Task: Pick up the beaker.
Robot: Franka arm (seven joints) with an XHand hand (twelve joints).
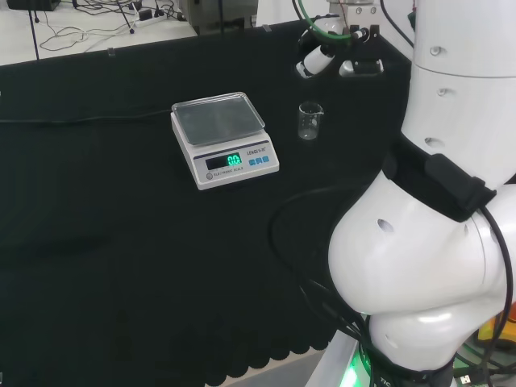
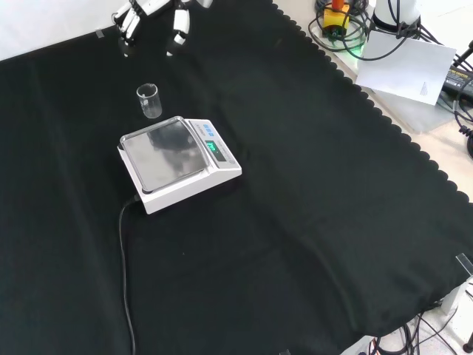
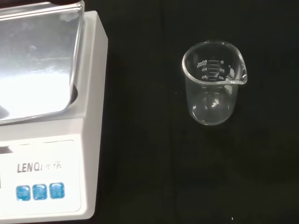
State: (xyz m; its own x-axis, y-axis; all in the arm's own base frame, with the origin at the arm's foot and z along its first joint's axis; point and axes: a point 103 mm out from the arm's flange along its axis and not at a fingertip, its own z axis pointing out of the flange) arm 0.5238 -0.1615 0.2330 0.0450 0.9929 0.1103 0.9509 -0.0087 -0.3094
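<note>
Fingers (image 2: 177, 26) of the hand (image 2: 148, 9) hung down, relaxed and spread, and they held nothing; you could see this in the front view, where the hand came in at the top edge, above the cloth. In the head view the hand (image 1: 318, 56) was at the far right side of the bench, next to the white links of the arm (image 1: 451, 201), and its fingers pointed down.

Your beaker (image 2: 148, 100) stood upright on the black cloth (image 2: 310, 222), well apart from the fingers and untouched. It is a small piece of clear glass with a pouring lip and printed marks on its wall. From the wrist view, which looked into it from above, the beaker (image 3: 214, 84) seemed to be empty, and its lip pointed away from the scale (image 3: 46, 116).

In the front view the beaker was just beside the far edge of the scale (image 2: 177, 163), not touching it, between the scale and the hand. In the head view the beaker (image 1: 310, 121) stood to the right of the scale (image 1: 223, 139), near to it, with bare cloth between the two.

The scale was white, with a metal pan (image 1: 218, 117) on top, a lit green display (image 1: 233, 160) and blue buttons (image 3: 39, 192) on its front. A black cable (image 2: 124, 281) ran from the scale over the cloth, toward the lower edge of the front view.
</note>
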